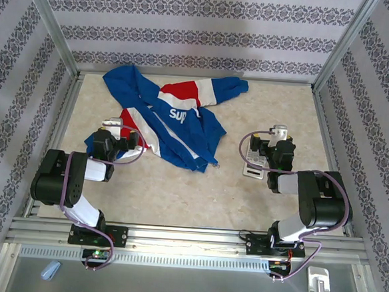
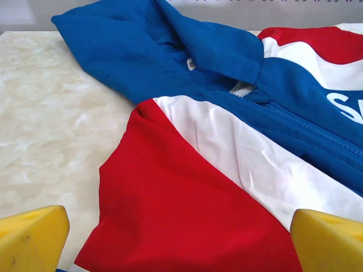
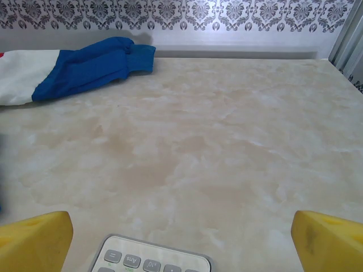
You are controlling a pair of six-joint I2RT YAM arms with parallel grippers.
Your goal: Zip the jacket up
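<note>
**Both sets of fingers spread wide, jacket lying at the far left**

Patterned wallpaper walls are closing in the pale marbled surface on three sides.

The jacket is lying crumpled on the far left part of that surface. Its blue hood is pointing toward the back left corner. One blue-cuffed sleeve is stretching out to the right along the back wall. The red and white panels are facing up, and the white "Sup" lettering is showing on the blue chest. I cannot tell from these views whether the front is joined.

My left arm is reaching forward from the near edge. It is bringing my left fingers over the jacket's near left edge. They are standing released, spread wide, with the red panel lying between the two yellow pads. Whether the pads are touching the cloth I cannot tell, and they are gripping nothing.

My right arm is holding my right fingers well apart from the jacket, over the right half of the surface. They are released too, and their yellow pads are sitting wide at the corners of the wrist view. A white device with grey keys is lying flat on the surface just below them, and nothing is being pinched.

On the metal ledge in front of the arm bases, a small white object is resting at the right. A small blue object is resting at the left.
</note>
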